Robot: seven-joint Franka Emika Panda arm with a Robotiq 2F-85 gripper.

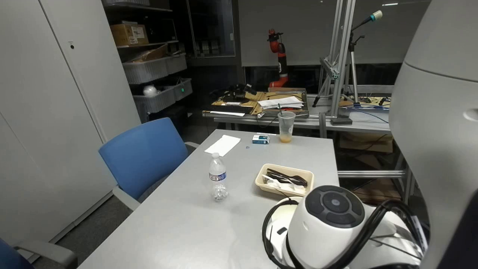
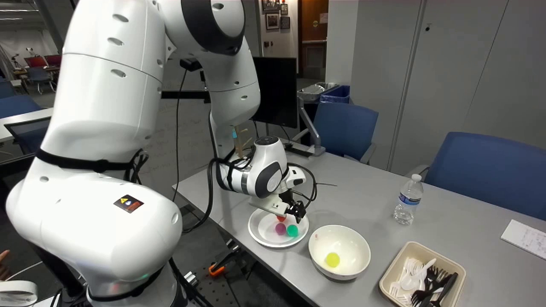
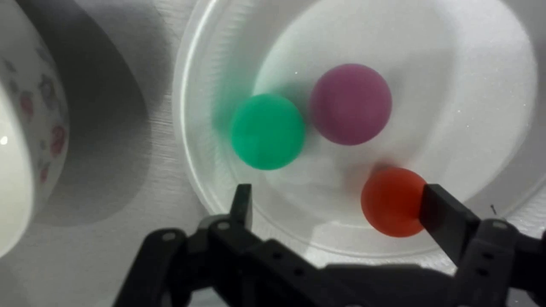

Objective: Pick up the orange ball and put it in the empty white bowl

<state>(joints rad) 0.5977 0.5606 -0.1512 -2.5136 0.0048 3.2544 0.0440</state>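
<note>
The orange ball, a deep red-orange (image 3: 393,202), lies at the near side of a white plate (image 3: 473,81) in the wrist view. In an exterior view it is partly hidden by the gripper (image 2: 281,218). My gripper (image 3: 338,192) is open over the plate, its fingers wide apart. The ball is beside the right finger, which overlaps its edge; I cannot tell if they touch. The white bowl (image 2: 354,246) stands beside the plate and holds a yellow ball (image 2: 332,259). Its flowered outer wall (image 3: 45,123) shows at the wrist view's left.
A green ball (image 3: 268,131) and a purple ball (image 3: 351,104) lie on the same plate. A cutlery tray (image 2: 458,277) is past the bowl. A water bottle (image 2: 408,199) stands on the table. A cup (image 1: 286,127) and a small box (image 1: 260,139) are at the table's end.
</note>
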